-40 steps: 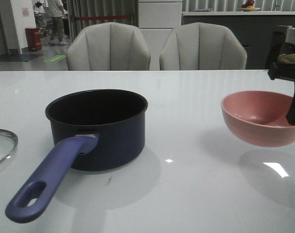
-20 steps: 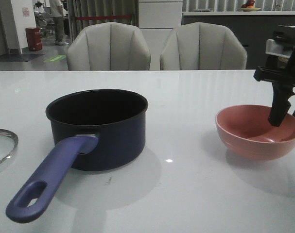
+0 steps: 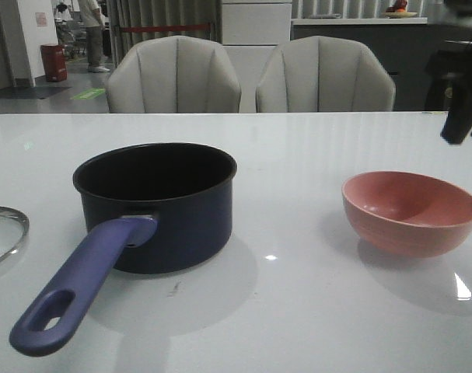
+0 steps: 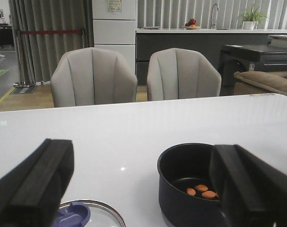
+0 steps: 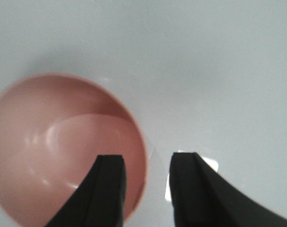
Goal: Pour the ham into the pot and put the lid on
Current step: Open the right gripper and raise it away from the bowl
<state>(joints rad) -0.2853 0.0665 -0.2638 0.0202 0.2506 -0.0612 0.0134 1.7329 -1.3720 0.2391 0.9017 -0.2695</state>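
Right hand [image 5: 147, 189] now lifted off the pink bowl [image 3: 410, 211], fingers parted; left hand [image 4: 138, 189] wide apart.

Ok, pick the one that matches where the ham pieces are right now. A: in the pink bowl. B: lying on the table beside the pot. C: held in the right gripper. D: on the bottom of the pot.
D: the left wrist view shows the orange-pink ham lying inside the pot, while the pink bowl is empty in the right wrist view.
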